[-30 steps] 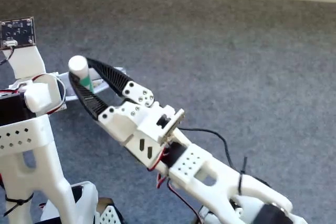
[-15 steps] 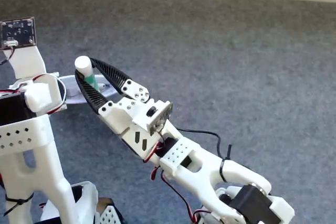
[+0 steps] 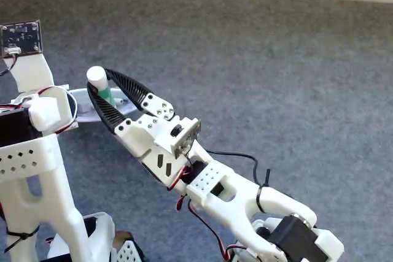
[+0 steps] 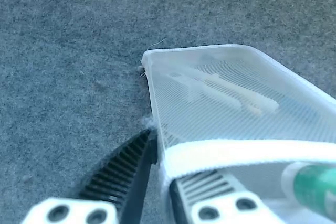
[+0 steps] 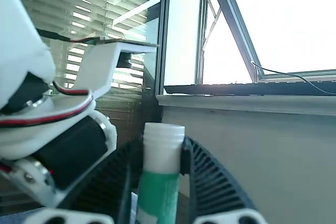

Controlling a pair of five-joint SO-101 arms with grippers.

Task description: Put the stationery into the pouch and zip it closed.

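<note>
The right tool [image 3: 100,93] is pinching a glue stick [image 3: 99,83] between its 2 black ribbed fingers [image 3: 136,92]. The stick has a white cap and a green body. In the right wrist view the same glue stick [image 5: 160,179] stands upright in the right tool [image 5: 161,144], and both fingers press against the white part under the cap. Behind it there is a window [image 5: 283,22] with blinds beside it.

The pouch [image 4: 231,98] is white, half-transparent mesh with a white band along its edge. It is held up by the left tool above the grey counter [image 3: 276,59], at the left side of the high view, just under the right tool, where a pale part of the pouch [image 3: 85,104] shows. The left tool [image 4: 157,153] is pressed together on the edge of the pouch, 1 black finger outside it and 1 pale finger on the other side. Through the mesh some long pale pieces [image 4: 220,88] are visible inside; I cannot tell what they are.

In the left wrist view the green body of the glue stick [image 4: 315,184] is just beside the white band. I cannot tell if its end is already inside the pouch.
</note>
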